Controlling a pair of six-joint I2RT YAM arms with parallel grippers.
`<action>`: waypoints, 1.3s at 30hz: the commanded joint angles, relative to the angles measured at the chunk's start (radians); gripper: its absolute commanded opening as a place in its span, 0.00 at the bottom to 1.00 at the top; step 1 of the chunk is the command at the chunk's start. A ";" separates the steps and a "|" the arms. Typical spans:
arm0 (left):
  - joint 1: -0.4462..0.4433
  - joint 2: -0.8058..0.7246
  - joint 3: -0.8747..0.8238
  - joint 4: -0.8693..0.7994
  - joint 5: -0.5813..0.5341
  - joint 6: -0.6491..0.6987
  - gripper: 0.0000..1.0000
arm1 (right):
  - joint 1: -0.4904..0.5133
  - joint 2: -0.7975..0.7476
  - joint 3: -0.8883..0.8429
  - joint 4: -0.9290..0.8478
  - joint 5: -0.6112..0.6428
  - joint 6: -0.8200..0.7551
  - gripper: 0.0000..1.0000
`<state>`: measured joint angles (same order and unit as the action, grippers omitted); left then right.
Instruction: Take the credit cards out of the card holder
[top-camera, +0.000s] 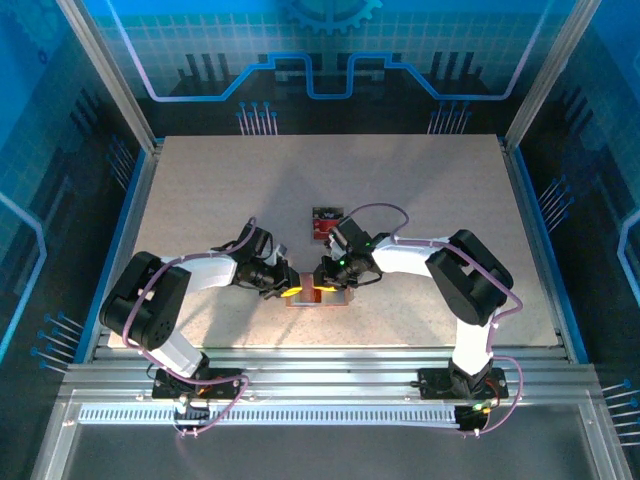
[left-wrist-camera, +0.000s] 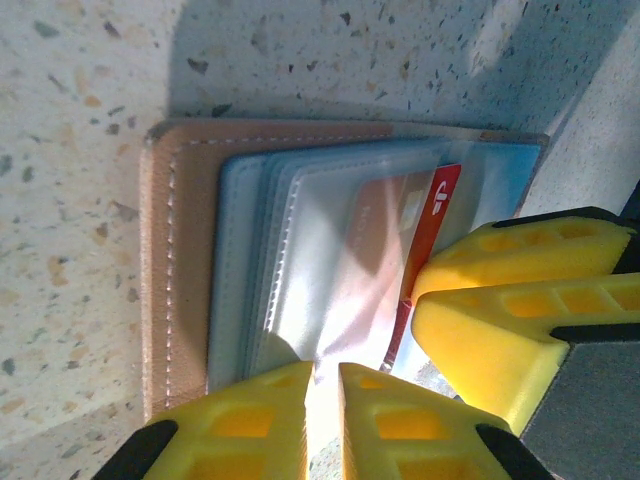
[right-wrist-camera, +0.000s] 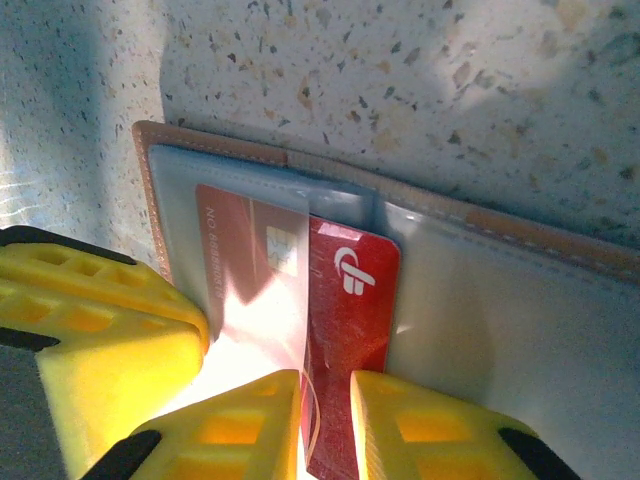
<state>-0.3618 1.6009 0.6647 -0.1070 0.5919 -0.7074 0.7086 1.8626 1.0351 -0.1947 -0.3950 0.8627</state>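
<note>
The tan-brown card holder (left-wrist-camera: 175, 270) lies open on the table, its clear sleeves facing up. My left gripper (left-wrist-camera: 320, 405) is part open at the edge of a clear sleeve (left-wrist-camera: 330, 250). My right gripper (right-wrist-camera: 325, 425) is part open at a red credit card (right-wrist-camera: 352, 290) with a white logo, which sticks partly out of its sleeve. The card holder (right-wrist-camera: 150, 190) lies right under those fingers. From above, both grippers meet over the card holder (top-camera: 338, 299): the left gripper (top-camera: 292, 292) comes from the left, the right gripper (top-camera: 319, 279) from the right.
Another red card (top-camera: 326, 228) with a dark card (top-camera: 322, 213) at its far edge lies on the speckled table (top-camera: 200, 200) just beyond the grippers. In the left wrist view the right gripper's yellow fingers (left-wrist-camera: 520, 300) crowd in at the right.
</note>
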 joint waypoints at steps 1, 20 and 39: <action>0.011 -0.012 0.013 -0.045 -0.012 0.007 0.14 | 0.006 -0.016 0.015 -0.048 0.035 -0.016 0.21; 0.010 -0.012 0.063 -0.161 -0.082 0.084 0.10 | -0.032 -0.080 -0.109 0.149 -0.078 0.071 0.21; 0.011 0.016 0.050 -0.161 -0.092 0.092 0.10 | -0.054 -0.058 -0.150 0.171 -0.096 0.062 0.22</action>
<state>-0.3614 1.5963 0.7067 -0.2272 0.5278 -0.6437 0.6643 1.7935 0.8974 -0.0063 -0.4900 0.9386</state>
